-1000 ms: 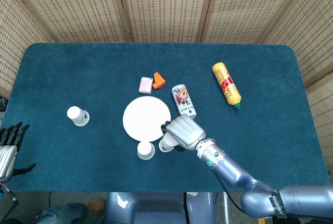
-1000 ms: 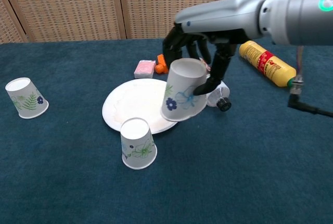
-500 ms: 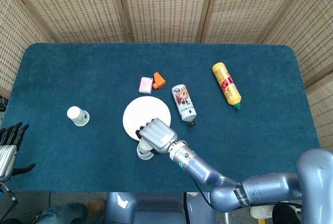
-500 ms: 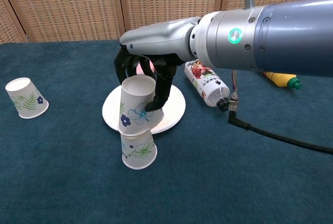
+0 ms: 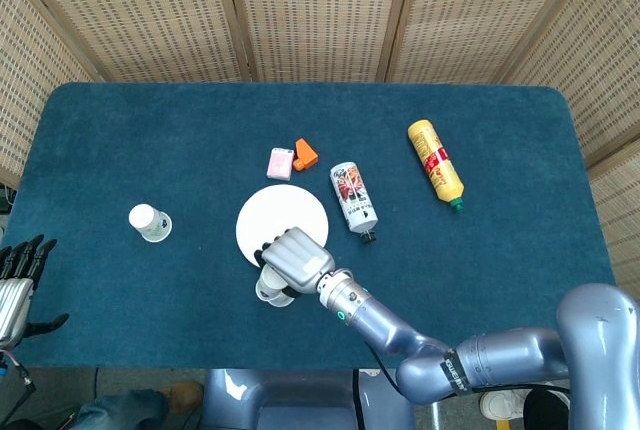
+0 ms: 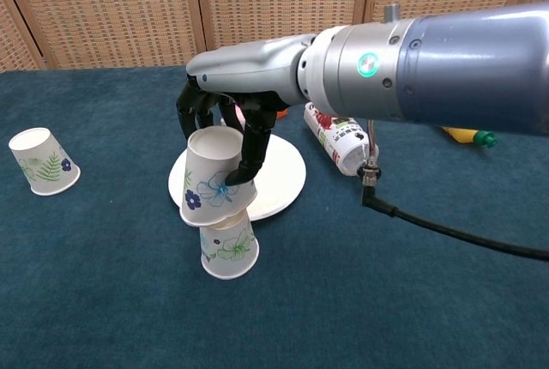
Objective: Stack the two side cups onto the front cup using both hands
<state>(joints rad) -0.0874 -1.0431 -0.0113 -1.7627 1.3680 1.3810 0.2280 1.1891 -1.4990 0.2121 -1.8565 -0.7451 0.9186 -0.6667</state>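
Observation:
The front cup (image 6: 230, 247) stands upside down on the blue cloth before the white plate (image 6: 286, 173). My right hand (image 6: 230, 120) holds a second paper cup (image 6: 208, 178), also upside down. That cup is tilted and sits right on top of the front cup, touching it. From the head view, the right hand (image 5: 294, 259) covers only part of the cups; much of them shows. The other side cup (image 5: 149, 221) (image 6: 41, 160) stands alone far left. My left hand (image 5: 17, 280) hovers at the table's left edge, fingers apart, holding nothing.
A printed bottle (image 5: 353, 196) (image 6: 340, 140) lies right of the plate (image 5: 283, 218). A yellow squeeze bottle (image 5: 436, 162) lies further right. A pink box (image 5: 280, 163) and an orange item (image 5: 305, 154) sit behind the plate. A black cable (image 6: 455, 233) hangs from the right arm.
My right hand carried its cup leftward from beside the plate to above the front cup, then lowered it, tilted, onto that cup. The left hand stayed still.

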